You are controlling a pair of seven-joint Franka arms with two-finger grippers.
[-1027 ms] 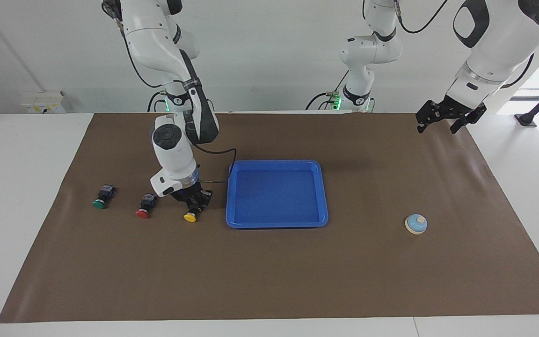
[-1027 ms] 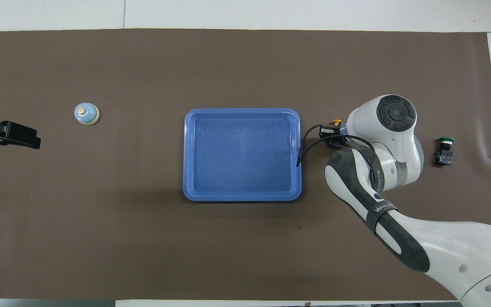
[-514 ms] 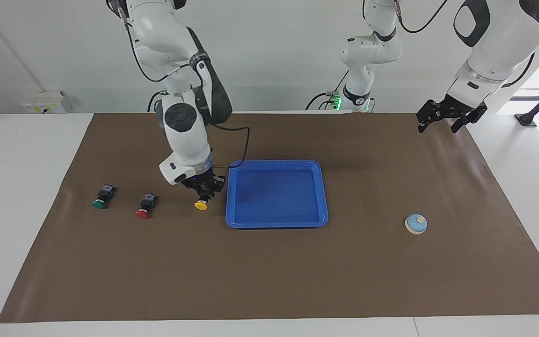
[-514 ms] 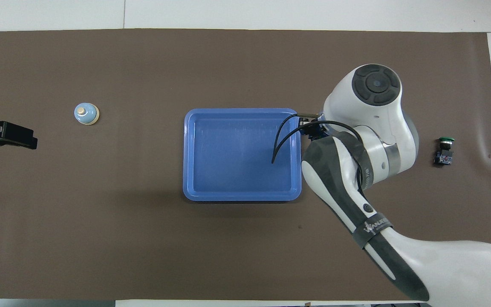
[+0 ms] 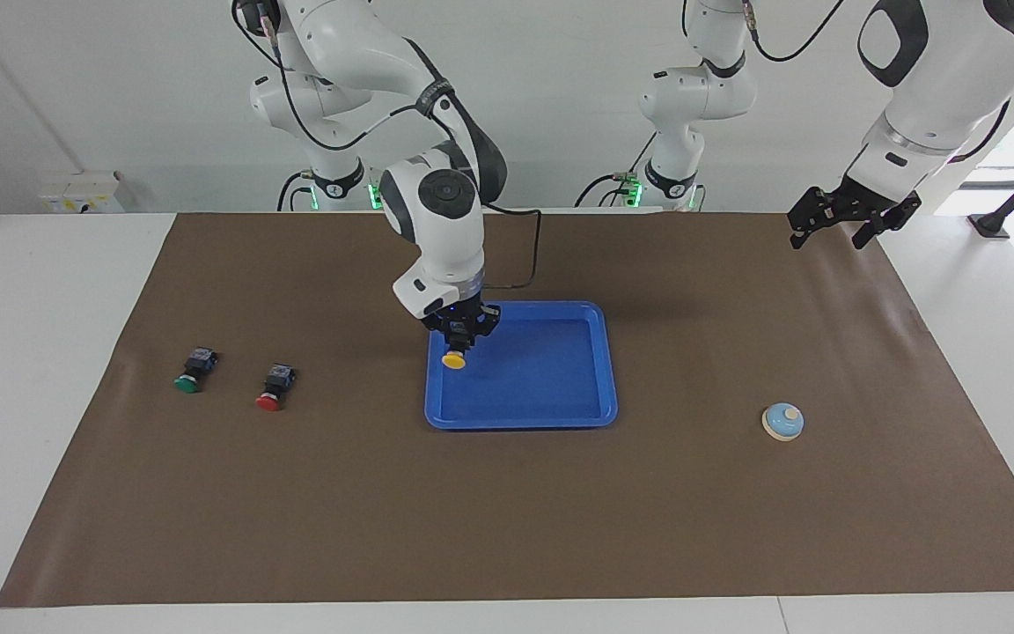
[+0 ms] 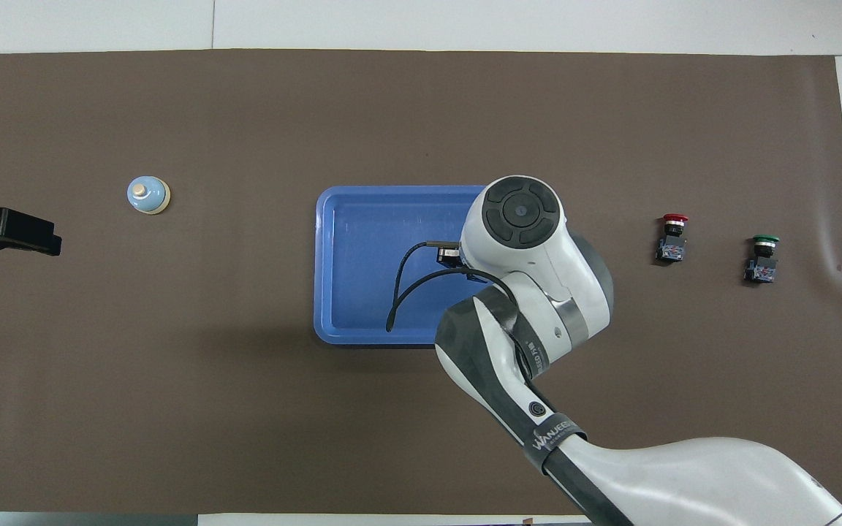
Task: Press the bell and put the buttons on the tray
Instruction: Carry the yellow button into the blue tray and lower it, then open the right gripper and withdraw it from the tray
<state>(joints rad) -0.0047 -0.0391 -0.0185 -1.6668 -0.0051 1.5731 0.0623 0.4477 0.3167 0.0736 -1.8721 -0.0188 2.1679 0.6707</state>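
My right gripper (image 5: 461, 337) is up in the air over the tray (image 5: 606, 370), above the end of it toward my right arm's end of the table, fingers pinching the black body of the yellow button (image 5: 452, 359), cap pointing away from the robots. The facing view shows this grip plainly. In the overhead view my own wrist and forearm cover the yellow button and most of the gripper; only a loop of black cable (image 6: 406, 281) and a bit of the dark gripper show over the tray's blue floor there. The tray sits on the brown mat (image 5: 507, 511), and what shows of its floor holds nothing. The red button (image 5: 275, 387) lies on the mat beside the tray toward my right arm's end, well apart from it; the green button (image 5: 193, 370) lies past the red one, farther still from the tray. The overhead view shows both lying on their sides, caps pointing away from the robots. The bell (image 5: 782, 422) stands on the mat well apart from the tray, toward my left arm's end of the table. My left gripper (image 5: 850, 220) waits, fingers spread, raised over the mat's edge at that same end; the overhead view catches only its dark tips at the frame's border.
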